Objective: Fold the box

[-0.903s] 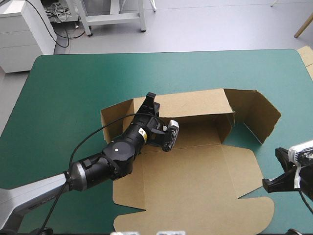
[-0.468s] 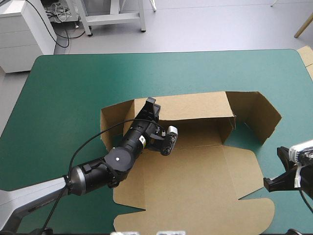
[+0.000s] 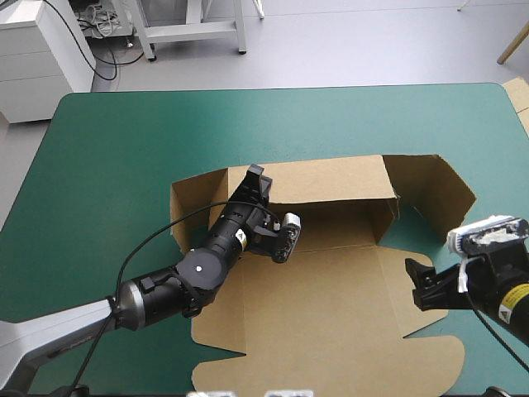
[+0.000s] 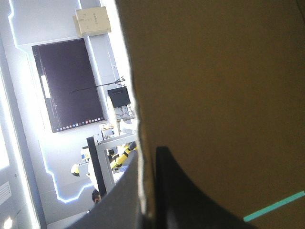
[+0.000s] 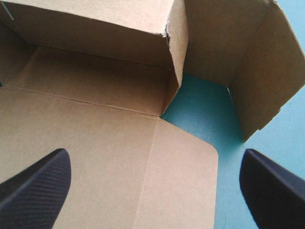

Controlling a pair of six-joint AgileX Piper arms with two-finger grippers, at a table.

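Box: the box point(image 3: 347, 227) sits mid-table on the teal-green cover point(image 3: 107, 165), with its far wall point(image 3: 331, 178) raised and its near panel point(image 3: 331, 322) flat.
Left gripper: my left gripper point(image 3: 256, 180) is pinched on the far wall's top edge, near its left end.
Right gripper: my right gripper point(image 3: 423, 285) has its fingers spread wide and empty, by the near panel's right edge.
Handling: I judge the board light, stiff and springy at the creases.
Hold: the best grip is probably a free edge, close to a crease.

High view: overhead, facing down, whole bench point(image 3: 107, 149). Left wrist: hard against box point(image 3: 331, 314) wall. Right wrist: close; shares box's right corner.
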